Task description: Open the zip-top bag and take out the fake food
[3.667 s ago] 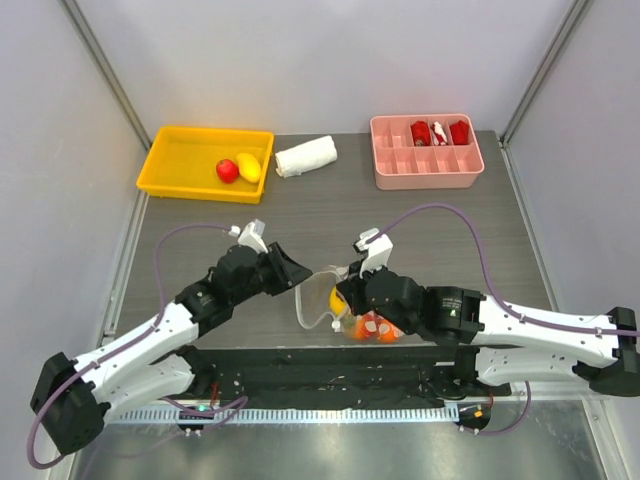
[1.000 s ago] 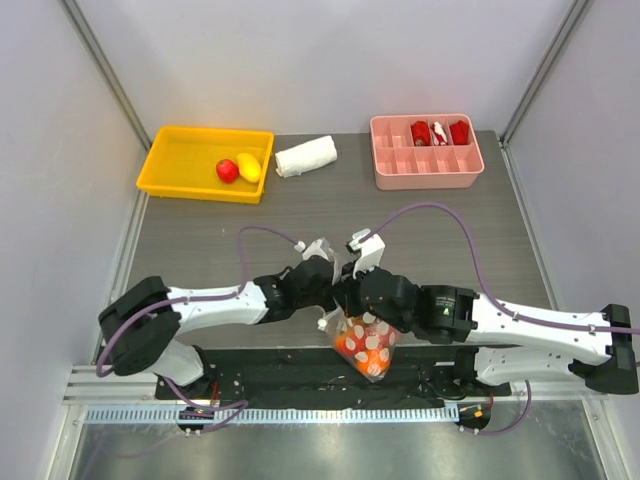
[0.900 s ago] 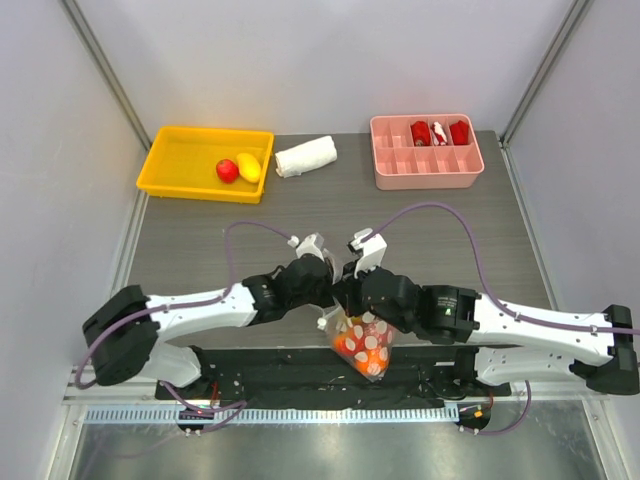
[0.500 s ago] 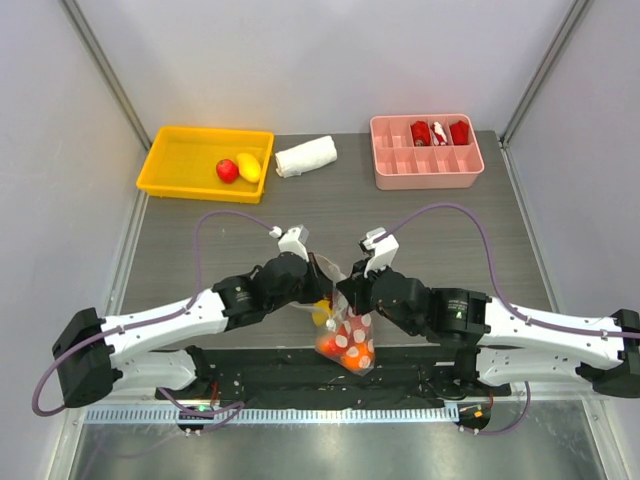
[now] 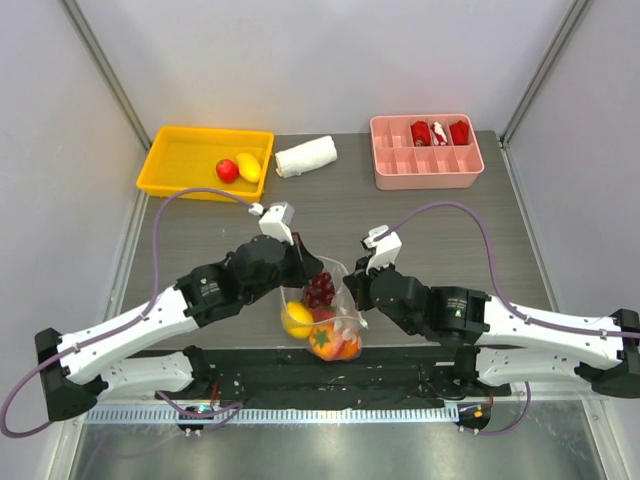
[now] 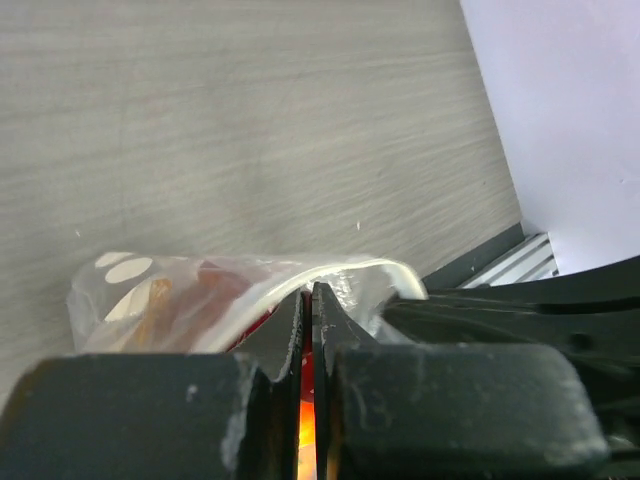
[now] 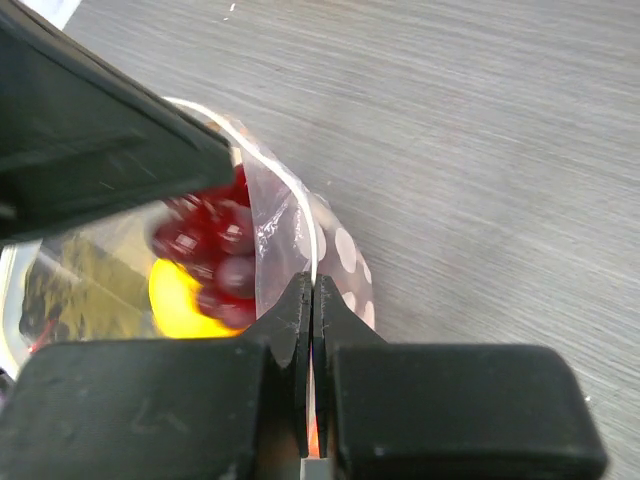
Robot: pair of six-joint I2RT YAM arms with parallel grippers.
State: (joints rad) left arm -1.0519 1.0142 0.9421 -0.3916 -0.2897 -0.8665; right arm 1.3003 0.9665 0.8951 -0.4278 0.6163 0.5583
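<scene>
The zip-top bag (image 5: pixel 343 316), clear with white dots, hangs between my two grippers near the table's front edge, its mouth pulled open. Inside it are a purple grape bunch (image 5: pixel 318 289), a yellow piece (image 5: pixel 297 320) and orange and red pieces (image 5: pixel 335 343). My left gripper (image 5: pixel 301 270) is shut on the grape bunch, which shows in the left wrist view (image 6: pixel 230 290). My right gripper (image 5: pixel 352 291) is shut on the right rim. The right wrist view shows the bag (image 7: pixel 340 250), the grapes (image 7: pixel 215 250) and the yellow piece (image 7: pixel 172 295).
A yellow tray (image 5: pixel 180 150) at the back left holds a red fruit (image 5: pixel 227 170) and a yellow fruit (image 5: pixel 249 167). A rolled white cloth (image 5: pixel 305 156) lies beside it. A pink divided tray (image 5: pixel 425 170) with red items stands at the back right.
My left gripper has moved up with the grape bunch. The grapes and yellow piece now show inside the bag, which has shifted slightly left.
</scene>
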